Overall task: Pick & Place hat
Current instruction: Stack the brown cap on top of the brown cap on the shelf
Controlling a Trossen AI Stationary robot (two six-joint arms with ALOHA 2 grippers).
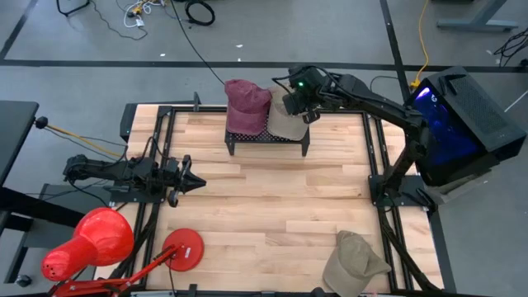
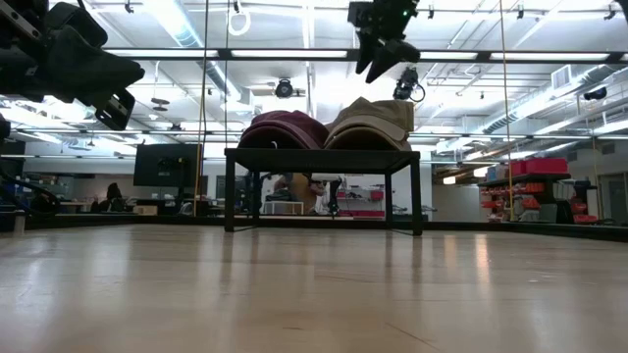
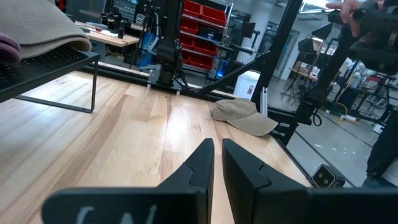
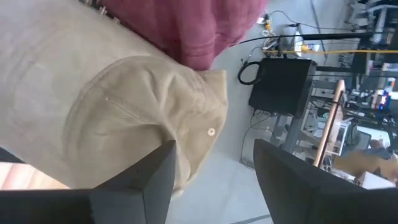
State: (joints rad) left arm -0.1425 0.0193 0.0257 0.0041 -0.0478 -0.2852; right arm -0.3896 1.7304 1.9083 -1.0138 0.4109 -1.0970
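A tan hat (image 1: 285, 124) (image 2: 373, 123) (image 4: 124, 118) rests crown-up on a black mesh rack (image 1: 264, 140) (image 2: 324, 154) at the table's far side, beside a maroon hat (image 1: 246, 106) (image 2: 285, 129). My right gripper (image 1: 304, 106) (image 2: 385, 54) (image 4: 214, 146) is open and hovers just above the tan hat's crown, clear of it in the low view. A second tan hat (image 1: 353, 260) (image 3: 242, 116) lies on the table's near right corner. My left gripper (image 1: 196, 181) (image 3: 217, 149) waits shut above the table's left side.
A red cone-shaped object (image 1: 87, 243) and a red disc (image 1: 183, 250) sit at the near left corner. A black box with blue light (image 1: 454, 124) stands off the table's right edge. Bare wood lies between the rack and the near hat.
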